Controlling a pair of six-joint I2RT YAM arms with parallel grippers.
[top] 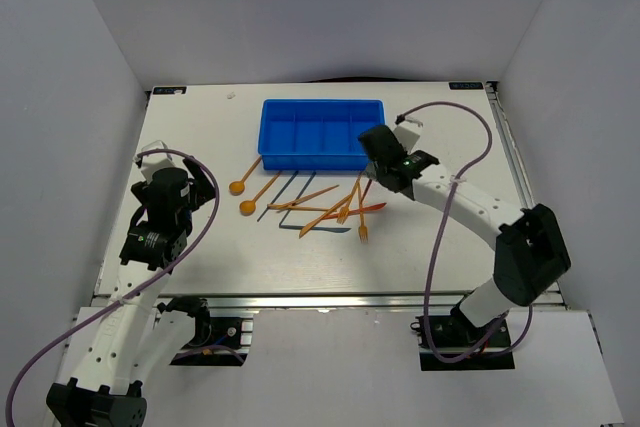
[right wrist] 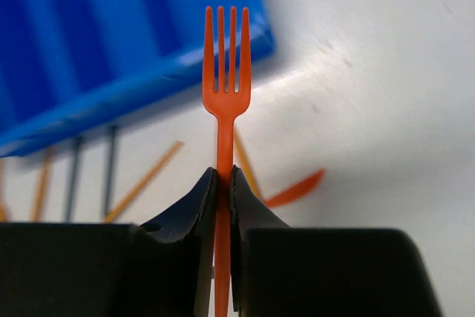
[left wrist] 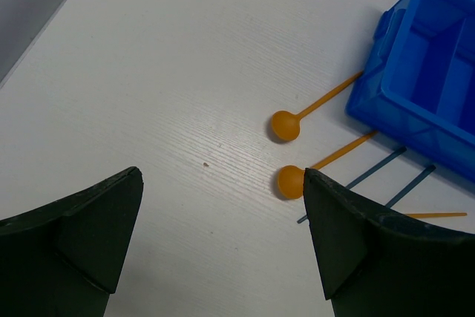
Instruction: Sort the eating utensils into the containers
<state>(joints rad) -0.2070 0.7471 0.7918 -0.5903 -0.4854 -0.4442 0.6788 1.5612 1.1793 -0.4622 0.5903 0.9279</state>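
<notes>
The right hand (right wrist: 224, 183) is clamped on the fork (right wrist: 225, 72), high on its handle, at 5 o'clock of the tray (top: 322, 104). It looks like light, thin, slick plastic that may pivot, so a hold near the neck is safer. The left hand (left wrist: 221, 183) is apart and empty, at 8 o'clock on the desk (top: 200, 137).

Three views: one high overhead, two riding on the wrists.
The top camera sits high behind the near edge of the table (top: 200, 127) and looks down over all of it. The left wrist camera looks down past its own fingers (left wrist: 74, 243), low over the table, at two orange spoons (left wrist: 285, 125) and a corner of the blue tray (left wrist: 369, 94), both also in the top view. The right wrist camera is closest, facing along a fork (right wrist: 225, 72) toward the tray's edge.
</notes>
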